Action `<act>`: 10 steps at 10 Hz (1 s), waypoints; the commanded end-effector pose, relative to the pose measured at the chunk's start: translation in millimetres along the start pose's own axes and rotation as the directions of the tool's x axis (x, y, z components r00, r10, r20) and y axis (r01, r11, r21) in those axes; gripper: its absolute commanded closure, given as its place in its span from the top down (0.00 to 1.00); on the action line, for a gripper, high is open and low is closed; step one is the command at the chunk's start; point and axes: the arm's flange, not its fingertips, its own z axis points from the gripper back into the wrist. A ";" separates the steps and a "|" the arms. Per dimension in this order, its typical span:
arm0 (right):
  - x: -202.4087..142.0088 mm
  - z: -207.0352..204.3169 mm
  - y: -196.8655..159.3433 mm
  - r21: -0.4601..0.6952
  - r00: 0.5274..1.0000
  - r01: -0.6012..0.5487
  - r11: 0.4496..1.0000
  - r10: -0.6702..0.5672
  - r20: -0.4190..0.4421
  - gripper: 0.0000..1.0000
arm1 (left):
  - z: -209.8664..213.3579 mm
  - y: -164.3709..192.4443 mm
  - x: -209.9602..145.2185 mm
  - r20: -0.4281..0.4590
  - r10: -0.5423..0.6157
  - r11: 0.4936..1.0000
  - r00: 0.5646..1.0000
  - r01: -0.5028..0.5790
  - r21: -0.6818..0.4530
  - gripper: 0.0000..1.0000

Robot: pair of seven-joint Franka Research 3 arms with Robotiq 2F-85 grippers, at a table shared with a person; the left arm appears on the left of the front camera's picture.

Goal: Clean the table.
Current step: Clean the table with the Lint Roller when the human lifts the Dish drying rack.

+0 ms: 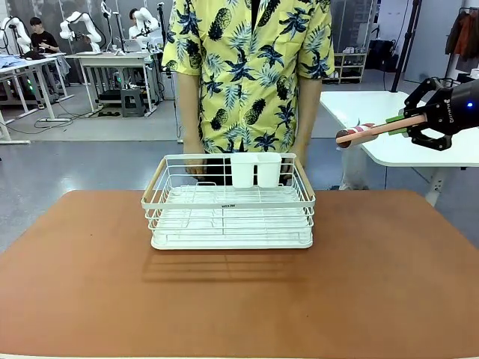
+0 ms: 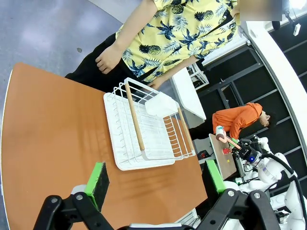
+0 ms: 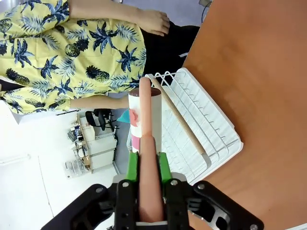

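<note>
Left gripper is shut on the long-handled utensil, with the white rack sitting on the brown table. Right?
No. The right gripper holds the long-handled utensil, as the front view shows; the white rack does sit on the brown table.

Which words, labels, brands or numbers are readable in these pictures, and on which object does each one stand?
Small label on the front wire of the white dish rack: dark print, too small to read.
White print on the black body of the right gripper: seems to read "ROBOTIQ", small and sideways.
Wooden-handled utensil held in its jaws: pink and teal pattern, no words readable.
No other text is legible.
</note>
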 end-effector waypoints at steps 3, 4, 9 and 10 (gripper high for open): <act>-0.7 0.5 2.1 0.004 1.000 -0.003 1.000 0.003 0.000 0.03 | 1.4 0.3 0.5 0.006 0.001 1.000 1.000 -0.001 -0.003 1.00; -0.7 0.5 2.1 0.004 1.000 -0.003 1.000 0.003 0.000 0.03 | 1.4 0.3 0.5 0.006 0.001 1.000 1.000 -0.001 -0.003 1.00; -0.7 0.5 2.1 0.004 1.000 -0.003 1.000 0.003 0.000 0.03 | 1.4 0.3 0.5 0.006 0.001 1.000 1.000 -0.001 -0.003 1.00; -0.7 0.5 2.1 0.004 1.000 -0.003 1.000 0.003 0.000 0.03 | 1.4 0.3 0.5 0.006 0.001 1.000 1.000 -0.001 -0.003 1.00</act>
